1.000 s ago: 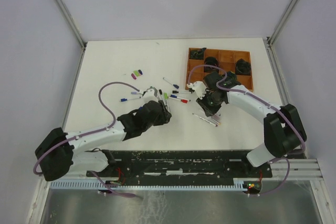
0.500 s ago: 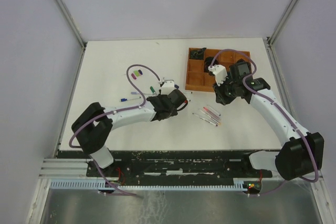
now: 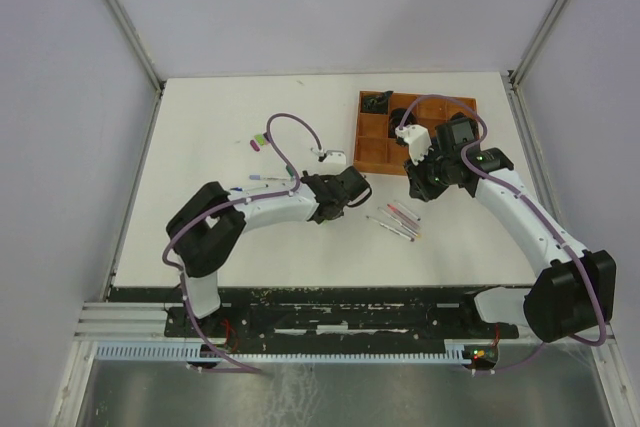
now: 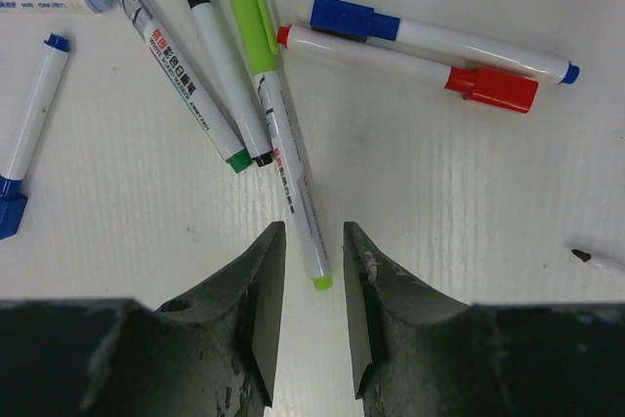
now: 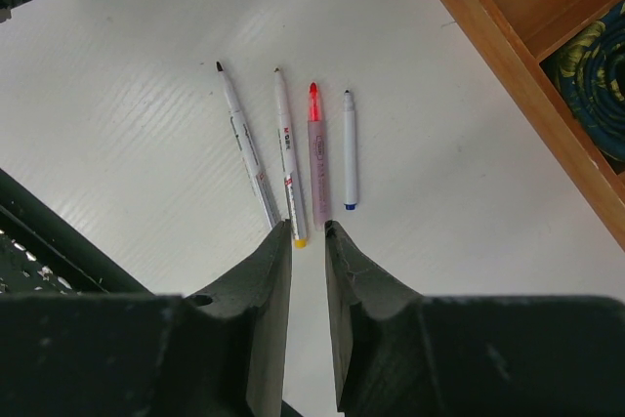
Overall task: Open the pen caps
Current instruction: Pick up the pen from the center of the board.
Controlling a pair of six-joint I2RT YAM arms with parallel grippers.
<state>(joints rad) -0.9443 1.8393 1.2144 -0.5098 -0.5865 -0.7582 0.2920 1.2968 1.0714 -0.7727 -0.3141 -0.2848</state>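
In the left wrist view several pens lie fanned on the white table. A lime-capped pen (image 4: 283,144) points its lime end in between the fingertips of my left gripper (image 4: 312,233), which is open around it without touching. Its lime cap (image 4: 252,21), a blue cap (image 4: 354,19) and a red cap (image 4: 493,88) sit on their pens. Two more pens lie far left. My right gripper (image 5: 308,227) hovers, narrowly open and empty, above several uncapped pens (image 5: 287,158) lying side by side. From above, the left gripper (image 3: 352,187) is mid-table and the right gripper (image 3: 418,185) is beside the tray.
A brown compartment tray (image 3: 372,152) holding dark bundles stands at the back right, its edge (image 5: 508,75) close to my right gripper. The row of uncapped pens (image 3: 398,219) lies between the two grippers. White walls enclose the table.
My left arm has swung right and forward to the pen cluster, and its jaws have narrowed. The right arm pulled back toward the tray, then held still.
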